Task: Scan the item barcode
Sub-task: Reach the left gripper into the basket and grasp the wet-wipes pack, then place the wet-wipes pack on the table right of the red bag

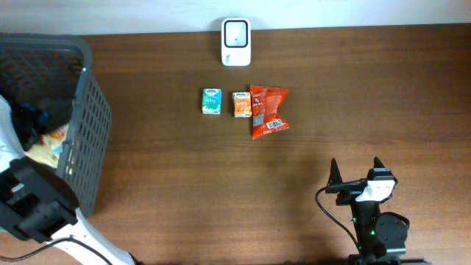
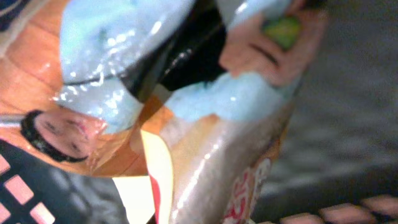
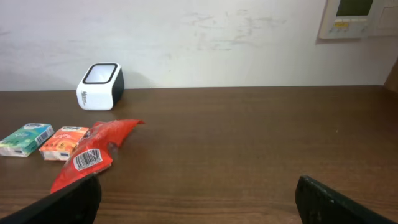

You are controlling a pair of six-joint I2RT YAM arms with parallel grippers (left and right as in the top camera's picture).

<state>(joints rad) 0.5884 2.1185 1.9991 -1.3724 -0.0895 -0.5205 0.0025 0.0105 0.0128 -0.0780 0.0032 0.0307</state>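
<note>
Left hand closed — right hand wide

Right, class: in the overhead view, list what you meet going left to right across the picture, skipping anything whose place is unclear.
grey basket → green carton → orange carton → red snack packet → right claw. Skipped: the white scanner, which overlaps the orange carton sideways.

Counted one white scanner on the bench, plus two little cartons: one green carton and one orange carton. There was also one red snack bag and one grey basket.
</note>
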